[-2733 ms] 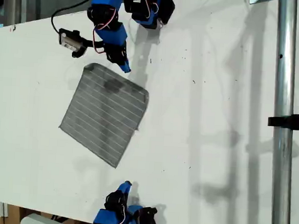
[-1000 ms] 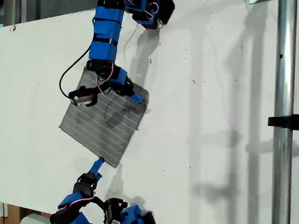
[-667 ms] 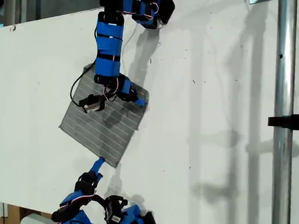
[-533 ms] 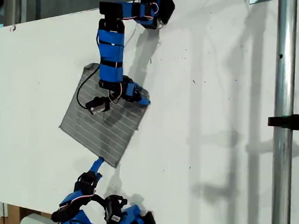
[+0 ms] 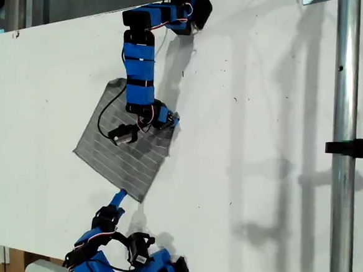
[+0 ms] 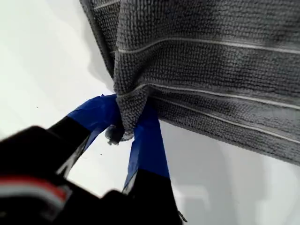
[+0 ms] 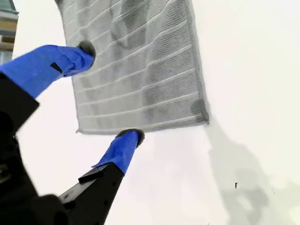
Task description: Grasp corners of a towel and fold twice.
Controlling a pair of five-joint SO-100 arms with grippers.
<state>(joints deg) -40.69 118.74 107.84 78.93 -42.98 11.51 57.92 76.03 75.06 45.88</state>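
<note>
The towel (image 5: 123,145) lies flat on the white table (image 5: 261,148), toward the exterior view's left; my first gripper (image 6: 125,132), reaching from the far edge, has its blue jaws pinched on the towel's right-hand corner (image 5: 172,120); my second gripper (image 7: 108,91) stands with jaws spread wide, one fingertip (image 7: 132,136) just beside the near edge.
</note>
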